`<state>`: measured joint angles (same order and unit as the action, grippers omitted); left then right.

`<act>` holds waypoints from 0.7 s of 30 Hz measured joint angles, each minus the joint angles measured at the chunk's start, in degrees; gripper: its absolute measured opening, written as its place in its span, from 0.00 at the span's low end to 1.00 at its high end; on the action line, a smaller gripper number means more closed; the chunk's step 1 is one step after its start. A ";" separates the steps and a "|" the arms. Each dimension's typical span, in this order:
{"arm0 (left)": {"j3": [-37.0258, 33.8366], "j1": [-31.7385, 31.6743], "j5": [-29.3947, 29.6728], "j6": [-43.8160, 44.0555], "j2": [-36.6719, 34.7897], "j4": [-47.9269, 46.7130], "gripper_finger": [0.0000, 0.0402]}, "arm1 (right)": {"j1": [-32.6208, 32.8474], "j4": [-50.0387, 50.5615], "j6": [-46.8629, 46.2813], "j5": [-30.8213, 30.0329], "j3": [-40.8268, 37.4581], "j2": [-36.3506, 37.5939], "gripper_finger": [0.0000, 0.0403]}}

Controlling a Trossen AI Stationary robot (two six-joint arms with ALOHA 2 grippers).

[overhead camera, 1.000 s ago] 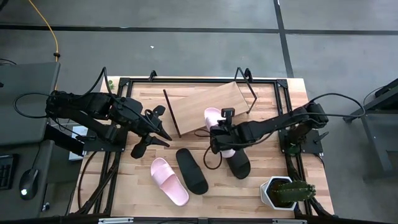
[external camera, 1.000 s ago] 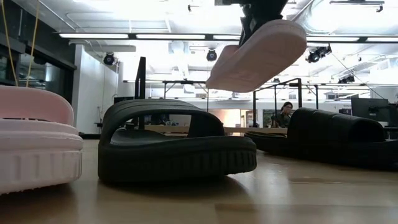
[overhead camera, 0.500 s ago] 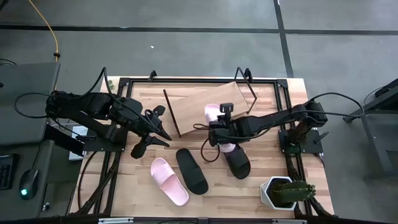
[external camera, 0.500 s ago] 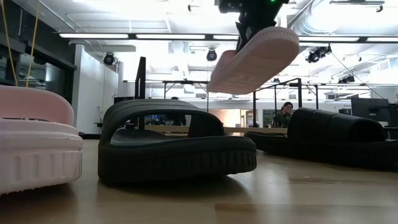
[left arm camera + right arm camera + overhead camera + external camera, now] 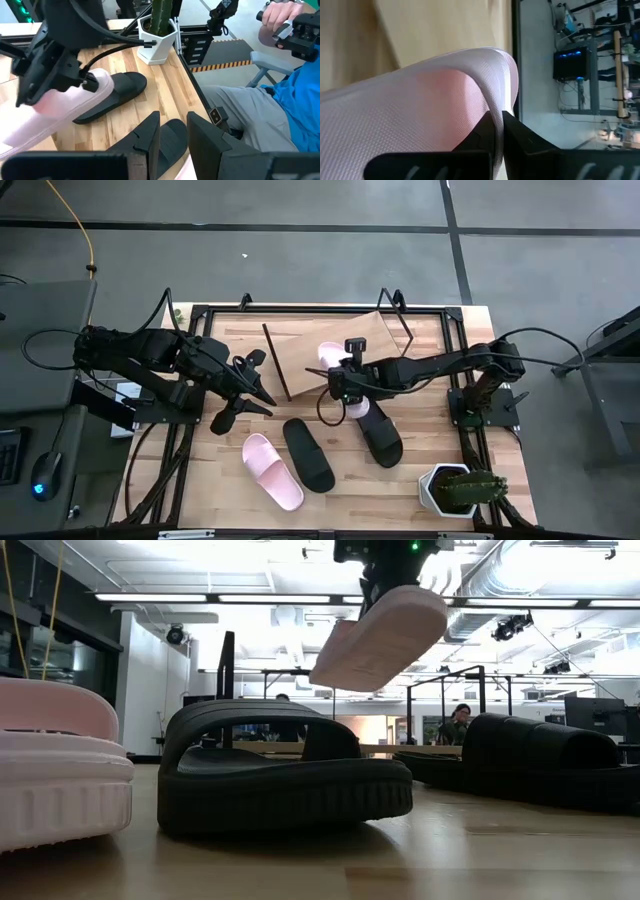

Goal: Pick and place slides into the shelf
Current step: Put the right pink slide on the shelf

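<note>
Pink slide (image 5: 334,363) hangs above the tabletop at the shelf's (image 5: 325,340) lower edge, its strap pinched tight in the right gripper (image 5: 343,383). To set it well, the arm should likely carry it farther over the tilted board, level the sole, then release. Left gripper (image 5: 248,388) waits beside the shelf, fingers partly apart, holding nothing.

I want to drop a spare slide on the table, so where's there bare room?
Bare wood shows along the table's front left, between its edge and the pink slide, and ahead of the cactus pot. The middle is crowded: two black slides under the right gripper's carried slide.
</note>
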<state>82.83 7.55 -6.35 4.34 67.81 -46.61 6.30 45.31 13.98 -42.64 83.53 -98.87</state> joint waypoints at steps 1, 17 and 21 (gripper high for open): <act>0.00 -0.02 0.00 0.00 0.00 0.00 0.21 | -0.38 -0.34 0.09 -0.28 0.00 0.00 0.00; 0.00 0.00 0.01 0.00 0.00 0.10 0.21 | -3.87 -10.22 6.98 1.58 0.04 -1.20 0.00; 0.00 0.00 0.52 0.00 0.00 0.17 0.21 | -4.61 -13.51 9.19 1.34 0.04 -2.80 0.00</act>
<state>82.83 7.55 -5.83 4.34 67.81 -46.44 1.68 31.80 23.16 -41.30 83.57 -101.67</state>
